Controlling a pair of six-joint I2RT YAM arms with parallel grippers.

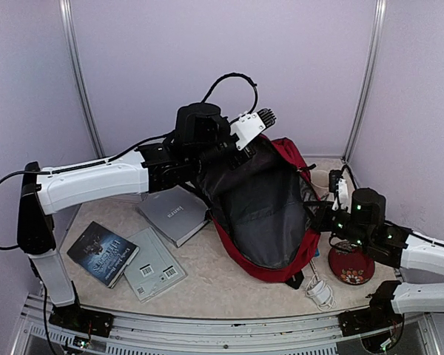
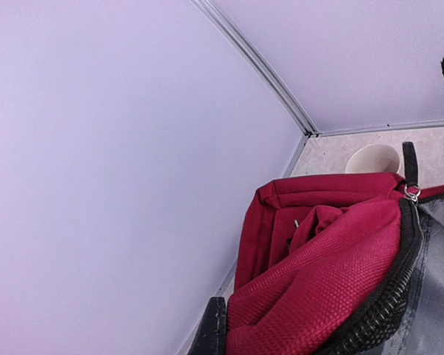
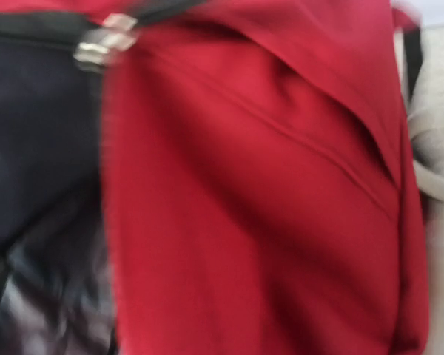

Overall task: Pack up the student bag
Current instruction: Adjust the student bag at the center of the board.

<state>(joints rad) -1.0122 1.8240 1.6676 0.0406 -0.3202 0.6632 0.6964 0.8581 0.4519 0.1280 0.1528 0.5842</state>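
The student bag lies in the middle of the table with its mouth gaping and its dark grey lining showing. My left gripper reaches across from the left, shut on the bag's upper edge and holding that flap raised. In the left wrist view one black finger presses against the red fabric of the bag. My right gripper sits at the bag's right rim. Blurred red cloth of the bag fills the right wrist view and hides the fingers, which are shut on it.
Left of the bag lie a grey notebook, a dark book and a grey book. A red round object and a coiled white cable lie at the front right. A beige cup stands behind the bag.
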